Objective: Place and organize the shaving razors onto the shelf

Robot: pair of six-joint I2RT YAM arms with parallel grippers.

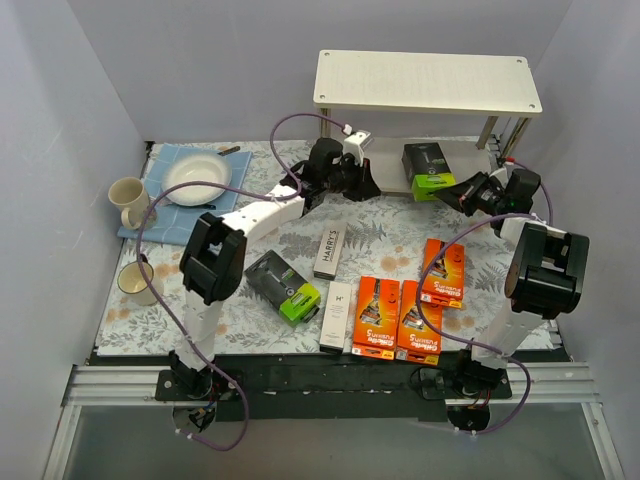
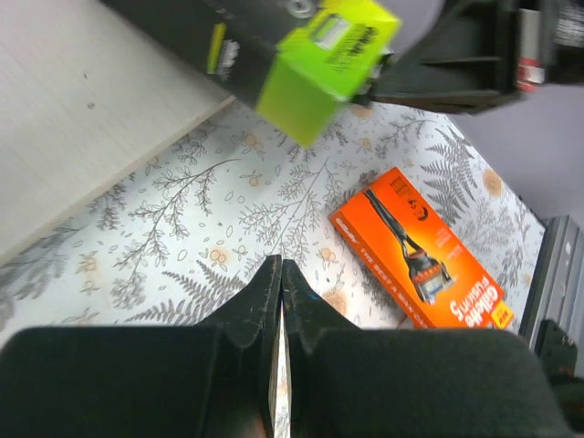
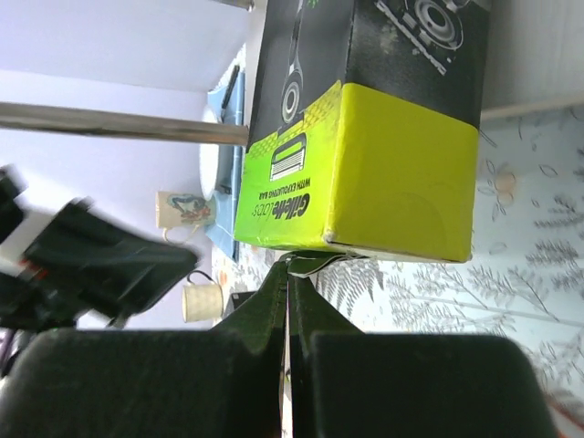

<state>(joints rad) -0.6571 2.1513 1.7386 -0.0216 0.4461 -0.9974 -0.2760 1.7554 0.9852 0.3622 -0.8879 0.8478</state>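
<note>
Presently left jaws closed empty, right jaws closed against the black, lime-ended cardboard razor box [image 1: 428, 168]: likely light, stiff; grip long edges.

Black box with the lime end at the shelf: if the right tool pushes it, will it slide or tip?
Probably slides: the black box looks like stiff cardboard lying flat. The shut right tool meets it off-centre with a narrow tip, so it may swivel. Its glossy print looks slippery.
</note>
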